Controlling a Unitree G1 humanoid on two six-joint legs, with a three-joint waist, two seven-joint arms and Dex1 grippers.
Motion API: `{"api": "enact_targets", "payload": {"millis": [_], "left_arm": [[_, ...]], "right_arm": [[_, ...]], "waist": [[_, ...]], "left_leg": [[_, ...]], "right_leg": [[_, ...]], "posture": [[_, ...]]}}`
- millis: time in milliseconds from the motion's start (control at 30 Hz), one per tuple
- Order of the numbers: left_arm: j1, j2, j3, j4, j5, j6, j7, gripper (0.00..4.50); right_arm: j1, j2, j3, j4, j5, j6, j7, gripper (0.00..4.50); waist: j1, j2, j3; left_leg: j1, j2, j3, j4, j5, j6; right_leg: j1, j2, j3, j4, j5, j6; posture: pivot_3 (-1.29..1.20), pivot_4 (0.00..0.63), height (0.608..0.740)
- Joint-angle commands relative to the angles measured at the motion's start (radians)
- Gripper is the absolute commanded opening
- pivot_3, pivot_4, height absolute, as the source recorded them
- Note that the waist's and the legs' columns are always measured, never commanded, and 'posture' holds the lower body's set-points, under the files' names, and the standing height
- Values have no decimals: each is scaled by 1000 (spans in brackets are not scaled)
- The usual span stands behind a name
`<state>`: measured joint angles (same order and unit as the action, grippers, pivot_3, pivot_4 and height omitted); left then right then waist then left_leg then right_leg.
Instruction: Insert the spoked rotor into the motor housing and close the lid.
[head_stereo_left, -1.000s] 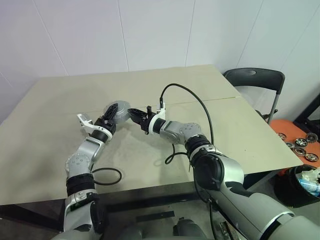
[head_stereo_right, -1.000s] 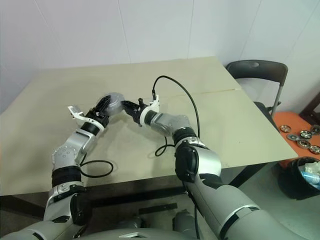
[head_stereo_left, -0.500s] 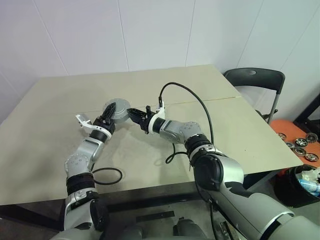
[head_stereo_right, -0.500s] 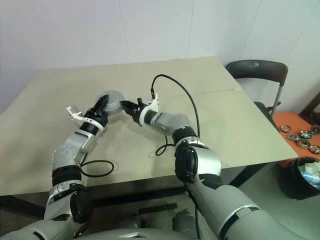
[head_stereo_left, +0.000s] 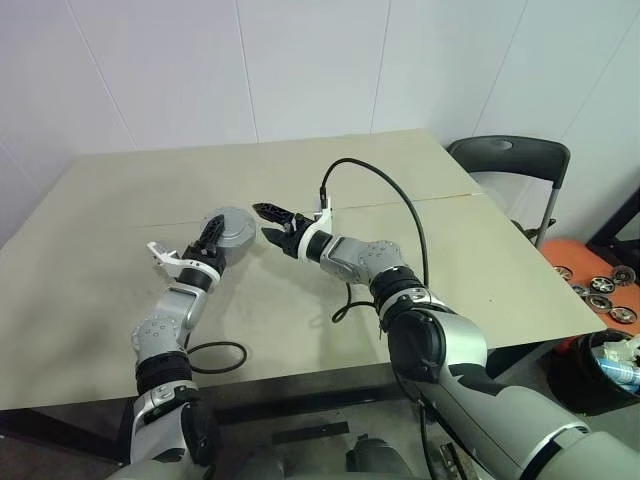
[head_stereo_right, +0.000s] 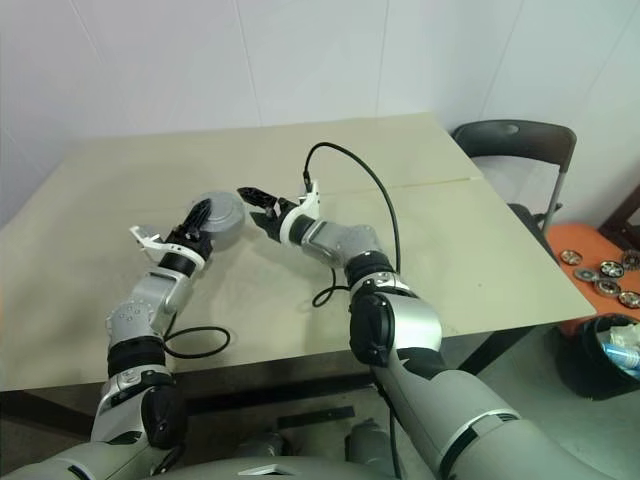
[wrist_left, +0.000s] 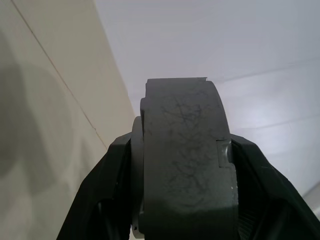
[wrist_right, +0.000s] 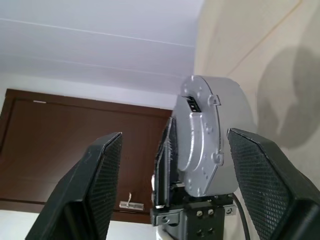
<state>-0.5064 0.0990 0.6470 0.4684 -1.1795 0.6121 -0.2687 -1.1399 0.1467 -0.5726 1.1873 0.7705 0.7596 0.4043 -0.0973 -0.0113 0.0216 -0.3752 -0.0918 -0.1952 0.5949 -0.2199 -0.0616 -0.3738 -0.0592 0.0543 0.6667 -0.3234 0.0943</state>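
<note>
My left pincer (head_stereo_left: 213, 237) is clamped on the motor housing (head_stereo_left: 232, 230), one black finger on each side of its grey rim; in the left wrist view the housing (wrist_left: 184, 160) sits edge-on between the fingers (wrist_left: 105, 195). I hold it up above the desk (head_stereo_left: 120, 200), roughly flat, over the desk's left-centre part. My right pincer (head_stereo_left: 268, 221) stands just beside the housing, its fingers spread apart and touching nothing. In the right wrist view, the silver round face of the housing (wrist_right: 207, 135) shows between my two wide-spread fingers (wrist_right: 100, 180), with the left pincer's fingers gripping it. A black cable (head_stereo_left: 385, 195) arcs over the desk from the right wrist. Off the desk's right side stand a dark chair (head_stereo_left: 510, 165) and an orange tray (head_stereo_left: 585, 270) of small round parts.
</note>
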Motion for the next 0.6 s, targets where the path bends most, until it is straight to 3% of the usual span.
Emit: {"api": "enact_targets", "payload": {"millis": [33,167,600], "left_arm": [[-33,7,13,-29,0,-35,-10,2392],[-31,14,6,-37,33,-71,-21,2138],[-75,44,120,45,94,-365,20,2137]], "right_arm": [[-37,69,-5,-35,22,4,15,3498],[-34,70,-2,-34,18,3,17,3546],[-31,64,9,-26,7,-12,12,3546]], "waist": [[0,0,0],[-1,0,0],[0,-4,0]], "left_leg": [[0,0,0,0,0,0],[0,0,0,0,0,0],[0,0,0,0,0,0]], "right_leg": [[0,0,0,0,0,0],[0,0,0,0,0,0],[0,0,0,0,0,0]], "posture": [[0,0,740],[0,0,740],[0,0,740]]}}
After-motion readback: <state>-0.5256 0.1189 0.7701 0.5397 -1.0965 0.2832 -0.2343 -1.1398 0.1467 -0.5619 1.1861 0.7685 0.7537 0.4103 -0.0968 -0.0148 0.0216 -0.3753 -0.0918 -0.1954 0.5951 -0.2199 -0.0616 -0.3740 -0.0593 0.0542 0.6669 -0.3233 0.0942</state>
